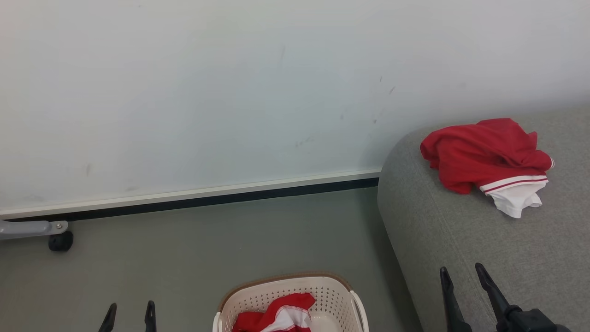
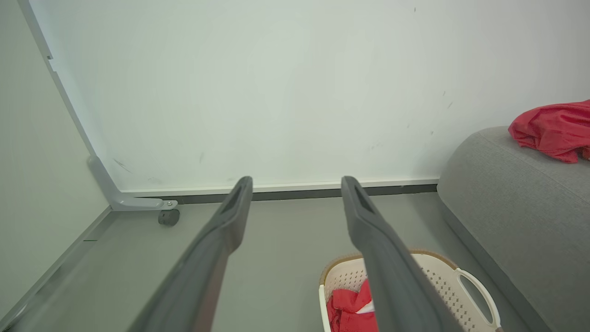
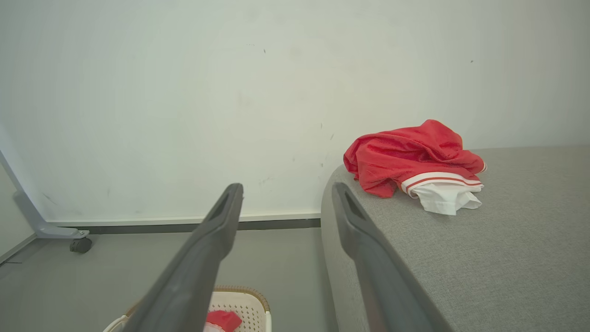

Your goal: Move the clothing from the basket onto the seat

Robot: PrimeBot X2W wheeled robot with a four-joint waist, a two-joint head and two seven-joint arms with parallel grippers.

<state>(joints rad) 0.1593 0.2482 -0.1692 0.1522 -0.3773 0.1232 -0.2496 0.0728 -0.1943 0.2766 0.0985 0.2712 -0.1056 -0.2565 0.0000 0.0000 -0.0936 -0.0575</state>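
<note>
1. Head view: a bright red fabric garment with white trim (image 1: 484, 154) lies crumpled on the large grey woven-fabric sofa (image 1: 461, 240), near its rounded end. A second garment (image 1: 276, 313), also red and white, sits in the cream-white perforated plastic basket with a brown rim (image 1: 332, 295), on the floor (image 1: 230, 230) just beside the sofa. The left gripper (image 1: 131, 306) hangs over the floor to the basket's left. The right gripper (image 1: 461, 269) hangs over the sofa's front. Both stand wide apart and hold nothing.

2. Left wrist view: the left gripper (image 2: 297, 182) points at the wall (image 2: 276, 92), with the basket (image 2: 442, 276) low and to the side. The step in hand is likely the reach for the second garment (image 2: 345, 304). The arm should tip down and descend inside the rim without catching it, then close deep into the bunched cloth rather than on a loose edge.

3. Right wrist view: the right gripper (image 3: 286, 189), fingers spread, looks past the sofa's edge. It is best kept clear, and the cloth should be lifted fully free of the basket (image 3: 244, 306) before it is swung over.
</note>
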